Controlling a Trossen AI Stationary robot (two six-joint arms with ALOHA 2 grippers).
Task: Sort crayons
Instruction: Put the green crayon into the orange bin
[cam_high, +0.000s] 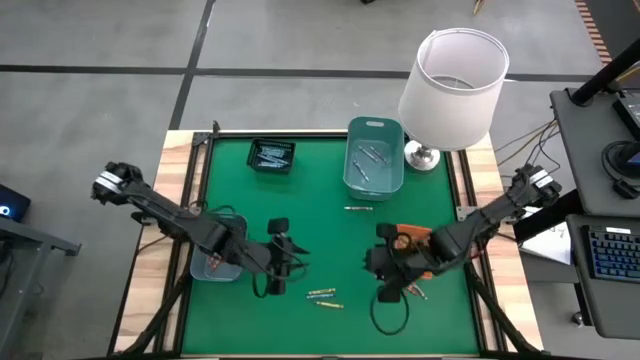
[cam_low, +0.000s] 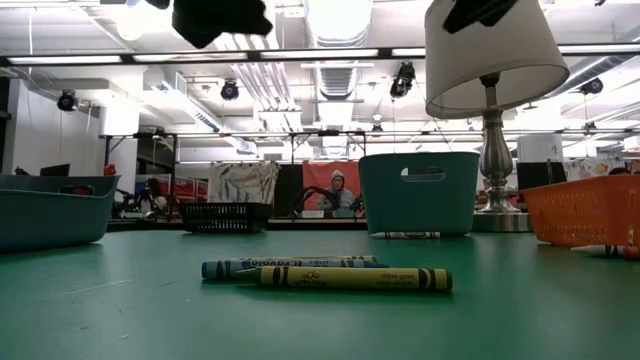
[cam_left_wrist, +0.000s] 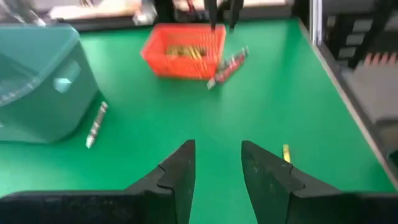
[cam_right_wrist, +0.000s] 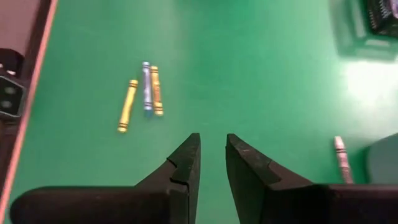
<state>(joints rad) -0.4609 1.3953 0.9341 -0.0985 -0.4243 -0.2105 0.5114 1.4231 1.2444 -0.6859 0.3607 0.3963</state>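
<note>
Lighting bright and even, from ceiling strip lights (cam_low: 340, 20) seen in the low view. Glare patch on the green desk (cam_right_wrist: 367, 81) in the right wrist view. Left wrist view motion-blurred throughout; orange basket (cam_left_wrist: 183, 50) soft. Low view: foreground crayons (cam_low: 350, 278) sharp, background room hazy. Shadows faint.

Green table (cam_high: 310, 215), loose crayons (cam_high: 323, 296), four bins (cam_high: 374, 160), lamp (cam_high: 452, 85)

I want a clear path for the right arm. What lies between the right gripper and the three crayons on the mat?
In the right wrist view, only bare green mat lies between the right gripper and the three crayons; its fingers hold nothing.
</note>
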